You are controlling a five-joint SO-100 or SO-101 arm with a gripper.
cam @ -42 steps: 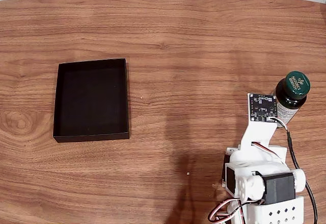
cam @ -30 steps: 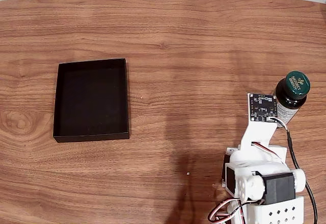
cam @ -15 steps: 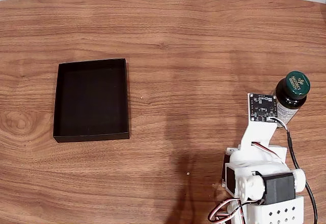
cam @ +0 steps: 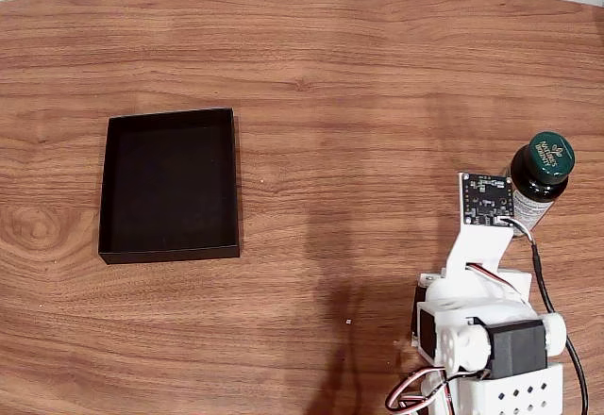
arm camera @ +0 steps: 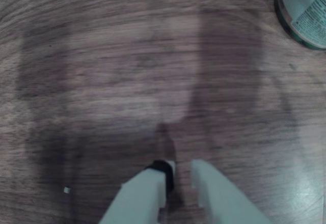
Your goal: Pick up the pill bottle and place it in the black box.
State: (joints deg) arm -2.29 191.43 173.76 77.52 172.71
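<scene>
Fingers (arm camera: pixel 179 169) first: your two white fingers come up from the bottom edge of the wrist view, tips almost together with only a thin slit between them, and they have hold of nothing. One tip carries a small black pad. Beneath them you see only bare, blurred wood grain of the brown wooden counter (arm camera: pixel 127 71), crossed by soft shadows.

Look out from there to the top right corner of the wrist view, where the small dark green translucent pill bottle with its white printed label (arm camera: pixel 304 11) is cut off by the frame, well apart from your fingertips.

Your fixed view shows the same bottle (cam: pixel 542 174) standing upright near the right edge of the counter (cam: pixel 359 85), its dark green screw cap with light lettering facing the camera. Your white arm (cam: pixel 477 311) rises from the lower right, and the small black circuit board (cam: pixel 486 198) at its wrist sits just beside the bottle, to its left; you cannot tell from this angle whether the two touch.

Farther out, the shallow rectangular matte black box with low thin walls (cam: pixel 102 184) lies on the left half of the counter, well apart from both arm and bottle, with nothing visible inside it.
</scene>
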